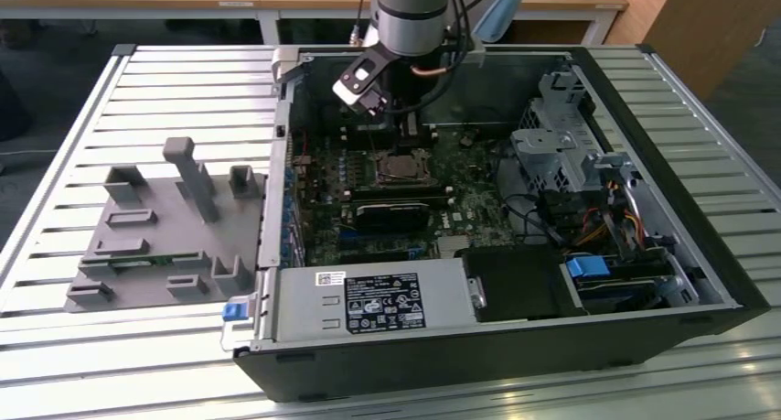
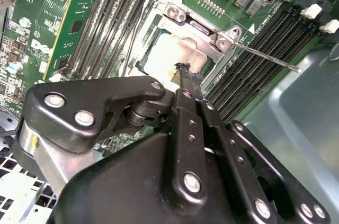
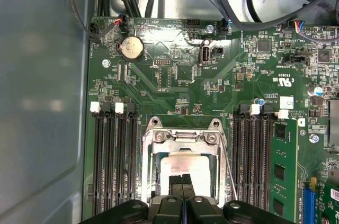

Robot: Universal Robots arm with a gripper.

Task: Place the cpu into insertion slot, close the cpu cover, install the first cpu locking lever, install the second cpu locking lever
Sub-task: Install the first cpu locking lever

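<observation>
Seemingly the flat, pale silver-grey cpu (image 3: 183, 164) lay seated beneath the thin silvery windowed cpu cover (image 3: 183, 138) near the exterior view's middle, and the black gripper (image 3: 183, 180), fingers pressed together on nothing, stood tip-down against it, so excess push might have scratched it.

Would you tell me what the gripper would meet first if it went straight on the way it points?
Probably the cpu: the gripper points down at its pale top, framed by the cpu cover. Whether the tips touch it is unclear.
</observation>
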